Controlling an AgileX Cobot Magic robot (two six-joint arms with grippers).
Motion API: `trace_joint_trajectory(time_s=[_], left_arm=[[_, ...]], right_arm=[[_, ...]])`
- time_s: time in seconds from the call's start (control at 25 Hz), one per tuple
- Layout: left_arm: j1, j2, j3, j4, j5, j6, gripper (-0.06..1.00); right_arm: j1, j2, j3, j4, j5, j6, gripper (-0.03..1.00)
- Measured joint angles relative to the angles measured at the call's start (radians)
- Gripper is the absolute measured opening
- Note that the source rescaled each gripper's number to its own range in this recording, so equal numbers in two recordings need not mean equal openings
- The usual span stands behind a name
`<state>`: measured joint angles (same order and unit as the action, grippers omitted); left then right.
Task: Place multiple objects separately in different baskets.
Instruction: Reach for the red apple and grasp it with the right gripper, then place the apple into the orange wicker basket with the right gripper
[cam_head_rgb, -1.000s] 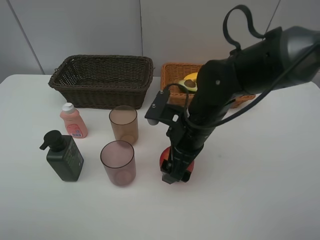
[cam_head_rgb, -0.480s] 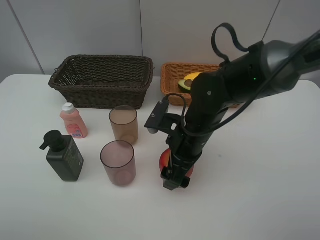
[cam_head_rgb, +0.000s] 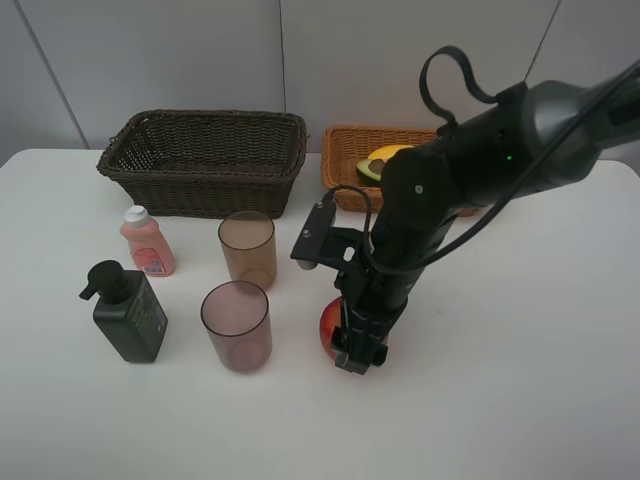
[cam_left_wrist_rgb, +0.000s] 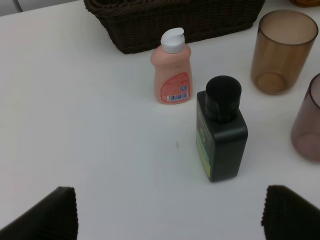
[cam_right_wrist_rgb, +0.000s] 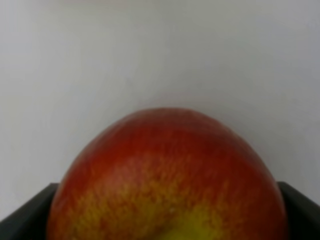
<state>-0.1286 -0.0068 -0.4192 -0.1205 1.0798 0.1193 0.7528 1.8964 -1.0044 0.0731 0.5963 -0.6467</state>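
The red apple (cam_head_rgb: 328, 322) rests on the white table, and my right gripper (cam_head_rgb: 358, 352) stands over it from above. In the right wrist view the apple (cam_right_wrist_rgb: 170, 180) fills the space between the dark fingers (cam_right_wrist_rgb: 25, 215), which press against its sides. My left gripper (cam_left_wrist_rgb: 170, 220) is open and holds nothing; it is over the table near the dark green pump bottle (cam_left_wrist_rgb: 221, 132) and the pink bottle (cam_left_wrist_rgb: 171, 70). The dark brown basket (cam_head_rgb: 200, 190) is empty. An avocado half (cam_head_rgb: 370, 170) and a banana (cam_head_rgb: 388, 153) lie in the tan basket (cam_head_rgb: 345, 150), partly hidden by the right arm.
Two translucent cups (cam_head_rgb: 248, 248) (cam_head_rgb: 237, 325) stand left of the apple. The pink bottle (cam_head_rgb: 147, 243) and the pump bottle (cam_head_rgb: 127, 312) stand further left. Both baskets sit along the table's back edge.
The right arm has lowered onto the apple, and its fingers have closed in on the apple's sides. The apple still rests on the table. Nothing else has moved.
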Motion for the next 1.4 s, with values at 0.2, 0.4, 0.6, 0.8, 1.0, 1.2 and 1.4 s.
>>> trace_joint_trajectory(time_s=[0.2,0.4,0.6,0.8,1.0,1.2,1.4], left_arm=[[0.0,0.0,0.0,0.0,0.0,0.0,0.98],[0.0,0.0,0.0,0.0,0.0,0.0,0.98],[0.0,0.0,0.0,0.0,0.0,0.0,0.98],[0.0,0.0,0.0,0.0,0.0,0.0,0.98],[0.0,0.0,0.0,0.0,0.0,0.0,0.98],[0.0,0.0,0.0,0.0,0.0,0.0,0.98],[0.0,0.0,0.0,0.0,0.0,0.0,0.98]], right_arm=[[0.0,0.0,0.0,-0.005,0.008,0.002,0.7],[0.0,0.0,0.0,-0.006,0.01,0.003,0.7],[0.0,0.0,0.0,-0.006,0.011,0.003,0.7],[0.0,-0.013,-0.001,-0.01,0.057,0.003,0.7],[0.0,-0.06,-0.047,-0.012,0.137,0.003,0.7],[0.0,-0.069,-0.128,-0.013,0.246,0.003,0.7],[-0.004,-0.069,-0.225,-0.047,0.327,0.003,0.7]])
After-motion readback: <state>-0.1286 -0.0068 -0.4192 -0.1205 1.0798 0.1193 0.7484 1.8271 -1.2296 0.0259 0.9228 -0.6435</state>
